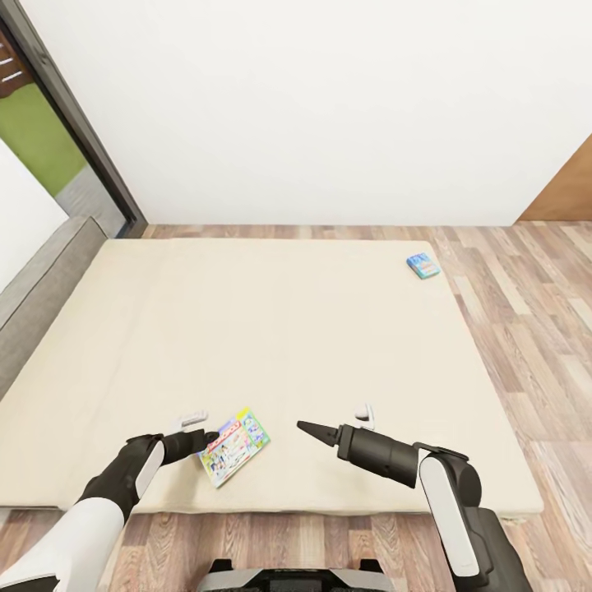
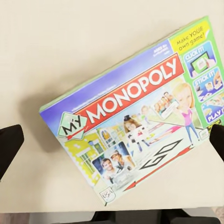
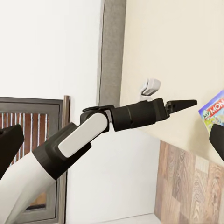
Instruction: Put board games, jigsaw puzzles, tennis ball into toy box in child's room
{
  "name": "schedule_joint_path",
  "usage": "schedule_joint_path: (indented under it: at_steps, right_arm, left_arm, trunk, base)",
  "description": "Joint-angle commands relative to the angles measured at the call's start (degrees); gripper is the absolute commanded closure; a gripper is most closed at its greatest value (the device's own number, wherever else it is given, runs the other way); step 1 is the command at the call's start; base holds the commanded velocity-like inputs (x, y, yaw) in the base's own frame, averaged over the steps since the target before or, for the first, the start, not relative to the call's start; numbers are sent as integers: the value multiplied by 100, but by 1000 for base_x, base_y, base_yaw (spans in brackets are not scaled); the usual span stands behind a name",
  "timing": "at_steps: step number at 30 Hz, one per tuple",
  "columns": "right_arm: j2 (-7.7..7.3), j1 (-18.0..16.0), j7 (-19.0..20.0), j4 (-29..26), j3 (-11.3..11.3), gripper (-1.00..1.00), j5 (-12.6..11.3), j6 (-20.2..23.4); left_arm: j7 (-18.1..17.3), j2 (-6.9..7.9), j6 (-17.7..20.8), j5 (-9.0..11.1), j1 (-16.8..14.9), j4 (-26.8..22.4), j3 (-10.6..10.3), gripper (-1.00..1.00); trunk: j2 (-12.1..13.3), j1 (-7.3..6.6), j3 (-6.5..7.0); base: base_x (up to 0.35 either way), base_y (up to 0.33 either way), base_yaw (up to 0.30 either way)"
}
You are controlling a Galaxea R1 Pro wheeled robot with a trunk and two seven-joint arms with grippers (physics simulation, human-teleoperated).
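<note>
A flat, colourful printed game box lettered "My MONOPOLY" [image 1: 235, 447] is seen lying face up on the plain cream mattress of the low bed [image 1: 271, 329], close to the mattress's near edge and left of the middle in the head view. The left gripper [image 1: 205, 440] is held just at the box's left corner, its dark fingertips at or over the box's edge; contact cannot be judged from the head view. In the left wrist view the box [image 2: 140, 116] is spread between the two dark fingertips [image 2: 9, 147], which are seen far apart at opposite sides of the picture, so the jaws are spread wide with nothing clamped between them. The box's long axis is set on a diagonal to the bed's near edge, running from the near-left corner by the left gripper up toward the far right, and the printed title runs along that same axis. The right gripper [image 1: 316, 432] is held over the mattress to the right of the box and apart from it, its fingers spread wide apart but seen edge-on as a single dark point aimed leftward at the box. A second, smaller blue-edged flat box [image 1: 423, 265] lies well apart near the mattress's far right corner, beside the wood plank floor [image 1: 526, 329].
</note>
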Motion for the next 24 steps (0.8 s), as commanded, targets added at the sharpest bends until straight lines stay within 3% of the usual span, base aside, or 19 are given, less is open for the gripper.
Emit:
schedule_joint_path:
  at_steps: [1,24]
  right_arm:
    - [7,-4,42,-2,-11,-100,31,25]
    - [-2,-5,50,7,-57,-100,31,27]
  left_arm:
    - [-3,-1,34,59,-2,-8,17,-100]
    - [-7,14,-203,59,-2,-15,23,-100]
  trunk:
    - [-9,3,-17]
    - [-9,3,-235]
  base:
    - [0,0,0]
    - [0,0,0]
